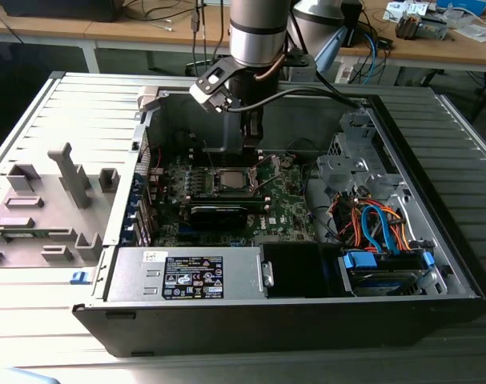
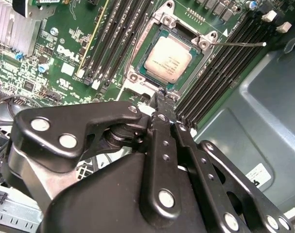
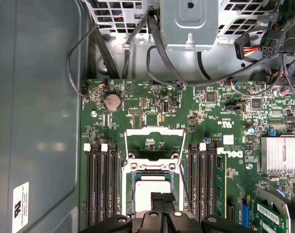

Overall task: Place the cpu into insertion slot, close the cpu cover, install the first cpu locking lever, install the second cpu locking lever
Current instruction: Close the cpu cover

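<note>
The gripper (image 1: pixel 251 142) hangs inside the open computer case (image 1: pixel 435 264), just above the insertion slot (image 1: pixel 230 181) near the middle of the green board (image 1: pixel 287 200), with coloured wires (image 1: pixel 371 220) well apart by the case edge on the exterior view's right. In the second wrist view its black fingers (image 2: pixel 163 131) are squeezed together with nothing between them, and the cpu (image 2: pixel 167 59) lies flat in the slot, silver side up, between long black memory slots (image 2: pixel 115 34), with a thin wire lever (image 2: pixel 239 43) sticking out. In the first wrist view the cpu cover (image 3: pixel 155 131) is flipped open past the cpu.
</note>
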You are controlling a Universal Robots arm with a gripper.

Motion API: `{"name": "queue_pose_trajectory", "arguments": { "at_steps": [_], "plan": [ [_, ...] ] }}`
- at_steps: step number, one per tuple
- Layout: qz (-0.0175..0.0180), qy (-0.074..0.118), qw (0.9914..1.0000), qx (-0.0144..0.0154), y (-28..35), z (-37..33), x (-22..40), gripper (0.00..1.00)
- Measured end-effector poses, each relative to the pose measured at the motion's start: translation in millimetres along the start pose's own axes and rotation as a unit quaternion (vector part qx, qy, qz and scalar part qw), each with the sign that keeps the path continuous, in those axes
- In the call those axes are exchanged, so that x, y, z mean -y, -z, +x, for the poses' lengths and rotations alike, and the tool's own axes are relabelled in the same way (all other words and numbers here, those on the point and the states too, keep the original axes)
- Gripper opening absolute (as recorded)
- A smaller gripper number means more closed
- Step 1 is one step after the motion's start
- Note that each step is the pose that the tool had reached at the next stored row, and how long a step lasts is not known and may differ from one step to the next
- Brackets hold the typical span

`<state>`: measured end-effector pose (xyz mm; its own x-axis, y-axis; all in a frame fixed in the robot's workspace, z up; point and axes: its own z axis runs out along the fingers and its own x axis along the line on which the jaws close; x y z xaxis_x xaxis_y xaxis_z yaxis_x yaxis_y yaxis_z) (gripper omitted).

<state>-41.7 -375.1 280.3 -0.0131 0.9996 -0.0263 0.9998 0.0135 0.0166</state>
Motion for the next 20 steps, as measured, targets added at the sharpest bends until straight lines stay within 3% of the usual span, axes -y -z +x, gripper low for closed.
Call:
{"name": "queue_pose_trajectory", "arguments": {
  "at_steps": [20],
  "plan": [
    [0.0,0.0,1.0,0.0,-0.2,-0.1,-11.8,0.11]
  ]
}}
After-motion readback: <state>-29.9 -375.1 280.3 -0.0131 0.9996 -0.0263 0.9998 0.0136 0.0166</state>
